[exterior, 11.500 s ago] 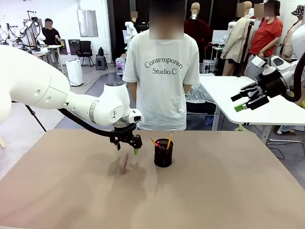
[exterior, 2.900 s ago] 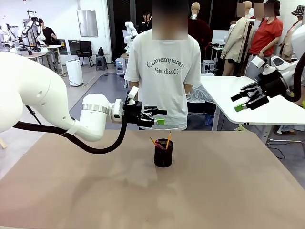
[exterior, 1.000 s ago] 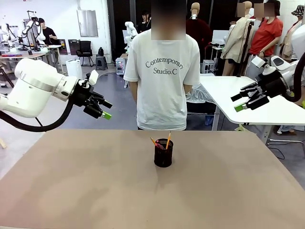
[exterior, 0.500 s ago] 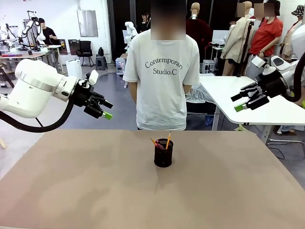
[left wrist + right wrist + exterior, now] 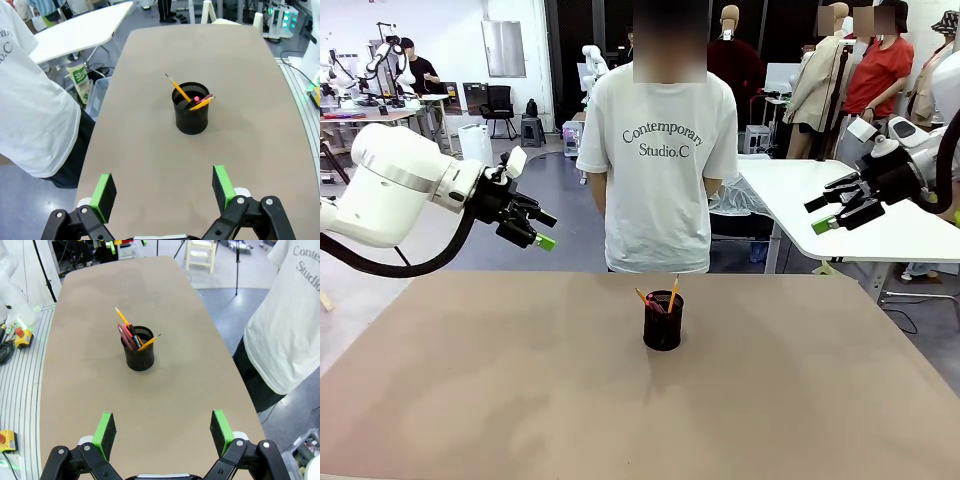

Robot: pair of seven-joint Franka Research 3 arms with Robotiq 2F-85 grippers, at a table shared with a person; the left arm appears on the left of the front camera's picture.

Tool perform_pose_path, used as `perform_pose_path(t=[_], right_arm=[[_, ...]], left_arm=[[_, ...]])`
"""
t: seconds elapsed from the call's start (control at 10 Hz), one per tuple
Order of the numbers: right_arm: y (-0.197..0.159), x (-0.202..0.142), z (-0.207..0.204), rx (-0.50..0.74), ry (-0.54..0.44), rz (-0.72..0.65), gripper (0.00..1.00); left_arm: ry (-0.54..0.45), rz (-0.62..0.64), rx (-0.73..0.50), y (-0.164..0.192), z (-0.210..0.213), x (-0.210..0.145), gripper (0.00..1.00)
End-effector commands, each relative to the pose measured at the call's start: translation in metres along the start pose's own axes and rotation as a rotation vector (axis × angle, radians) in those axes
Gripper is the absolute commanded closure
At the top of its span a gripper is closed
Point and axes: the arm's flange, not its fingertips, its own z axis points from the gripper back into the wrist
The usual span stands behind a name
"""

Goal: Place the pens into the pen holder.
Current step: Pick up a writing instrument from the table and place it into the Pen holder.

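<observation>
Brown table [image 5: 470, 400] carries one black mesh pen holder [image 5: 663, 321] containing pens [image 5: 131, 335]. Either side of the holder, my left gripper [image 5: 538, 229] and right gripper [image 5: 834, 210] hover wide apart, empty.

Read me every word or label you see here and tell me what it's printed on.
"Contemporary Studio.C": on the back of the person's white T-shirt, front view.
"Conte… Studi…": the same print, cut off, right wrist view.
Print on the green-and-white bag under the far white table: too small to read.

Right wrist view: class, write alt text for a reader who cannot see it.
A black mesh pen holder stands on a brown table, holding several pens. The open right claw hovers apart from it, and a person in a white T-shirt stands at the table's edge.
</observation>
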Motion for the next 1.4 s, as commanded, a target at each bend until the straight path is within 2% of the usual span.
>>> perform_pose_path(t=[0.0,1.3], right_arm=[[-0.0014,0.0027,0.0005,-0.005,0.003,0.003,0.0],[-0.0014,0.0027,0.0005,-0.005,0.003,0.003,0.0]], left_arm=[[0.008,-0.001,0.005,0.0005,0.0006,-0.0003,0.0],[0.008,-0.001,0.005,0.0005,0.0006,-0.0003,0.0]])
